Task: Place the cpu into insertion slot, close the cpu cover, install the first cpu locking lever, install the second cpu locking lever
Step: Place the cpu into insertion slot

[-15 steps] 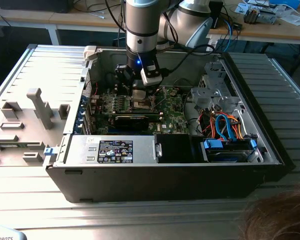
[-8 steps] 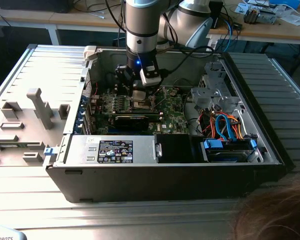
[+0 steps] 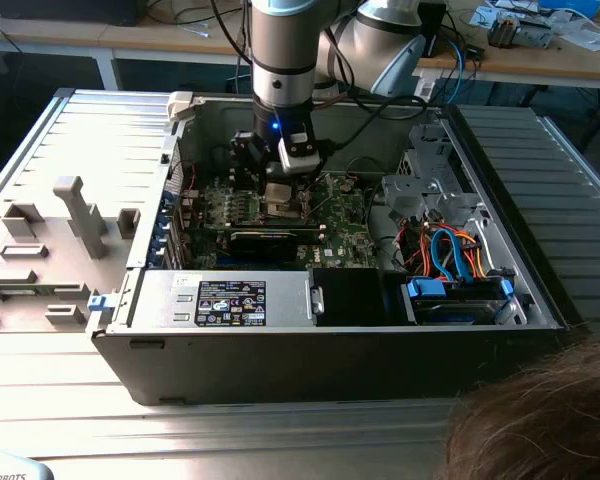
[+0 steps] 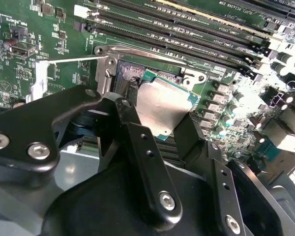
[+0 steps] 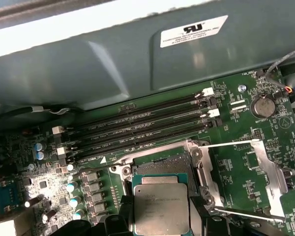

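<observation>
The cpu is pinched in the end effector, just above the insertion slot. It is best to keep it flat, match the corners, and lower it softly. The cpu cover stands open. I count one cpu, one slot, one cover, eight long black memory slots.

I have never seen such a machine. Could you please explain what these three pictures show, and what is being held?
It is a robot arm reaching into an open computer case. The exterior view looks from outside; both wrist views come from cameras riding on the arm, looking at the green motherboard. Its black tool grips the cpu, a small silver chip, just over the insertion slot. The cpu cover stands open beside it.
</observation>
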`<state>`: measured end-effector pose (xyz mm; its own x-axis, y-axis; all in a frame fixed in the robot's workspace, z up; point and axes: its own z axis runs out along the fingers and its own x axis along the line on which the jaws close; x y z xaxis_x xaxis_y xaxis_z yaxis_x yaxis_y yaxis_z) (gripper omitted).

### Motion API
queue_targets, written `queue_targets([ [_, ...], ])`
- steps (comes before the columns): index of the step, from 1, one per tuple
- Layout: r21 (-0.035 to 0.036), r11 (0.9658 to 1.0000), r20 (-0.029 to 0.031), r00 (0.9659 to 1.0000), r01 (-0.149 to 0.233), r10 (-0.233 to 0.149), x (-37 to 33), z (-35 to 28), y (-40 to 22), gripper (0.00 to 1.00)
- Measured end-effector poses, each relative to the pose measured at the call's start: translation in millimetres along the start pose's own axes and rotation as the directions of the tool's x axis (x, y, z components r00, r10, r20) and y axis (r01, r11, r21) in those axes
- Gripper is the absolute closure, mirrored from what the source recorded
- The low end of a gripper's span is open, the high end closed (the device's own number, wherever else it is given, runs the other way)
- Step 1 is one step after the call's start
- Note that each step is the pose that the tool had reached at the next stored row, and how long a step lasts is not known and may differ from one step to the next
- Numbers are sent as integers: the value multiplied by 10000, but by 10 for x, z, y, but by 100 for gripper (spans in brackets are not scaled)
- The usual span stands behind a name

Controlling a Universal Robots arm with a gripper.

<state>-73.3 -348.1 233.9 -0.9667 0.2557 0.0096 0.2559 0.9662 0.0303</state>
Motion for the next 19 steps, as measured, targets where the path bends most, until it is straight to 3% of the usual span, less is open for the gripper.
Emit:
queue_targets([
  [9,106,9992,43,9992,-392,391,0,14,0,46],
  [19,172,9965,80,9966,-821,820,0,27,-1,46],
])
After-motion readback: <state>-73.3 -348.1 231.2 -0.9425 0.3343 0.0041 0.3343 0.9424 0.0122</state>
